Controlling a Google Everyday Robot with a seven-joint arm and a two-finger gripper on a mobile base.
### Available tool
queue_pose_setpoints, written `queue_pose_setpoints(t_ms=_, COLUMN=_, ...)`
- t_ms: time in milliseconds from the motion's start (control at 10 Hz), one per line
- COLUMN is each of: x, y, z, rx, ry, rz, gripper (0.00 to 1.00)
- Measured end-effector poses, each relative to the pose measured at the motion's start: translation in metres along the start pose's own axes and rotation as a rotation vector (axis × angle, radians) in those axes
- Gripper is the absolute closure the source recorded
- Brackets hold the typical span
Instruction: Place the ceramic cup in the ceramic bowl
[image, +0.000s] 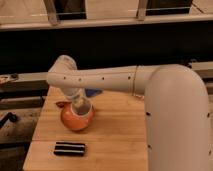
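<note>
Hand (80, 106) closed above ceramic bowl (74, 122) on wooden table (116, 131).

You look at a wooden table (117, 127) in warm, dim light. Behind it stands a dark panel (115, 47), crossed by a pale ledge (25, 80). Above runs a light rail (100, 22) with upright posts (51, 11).

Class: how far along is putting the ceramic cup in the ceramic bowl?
Done: the ceramic cup is already at the ceramic bowl's mouth. In hand: the gripper, low over the bowl, appears shut on the cup. Left: release it into the bowl and withdraw.
</note>
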Motion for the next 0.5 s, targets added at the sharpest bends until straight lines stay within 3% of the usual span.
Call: queue_pose_setpoints(t_ms=500, x=-0.0012, y=-0.0025, z=0.0059, rx=-0.003, ry=-0.004, rz=0.010, gripper=0.99)
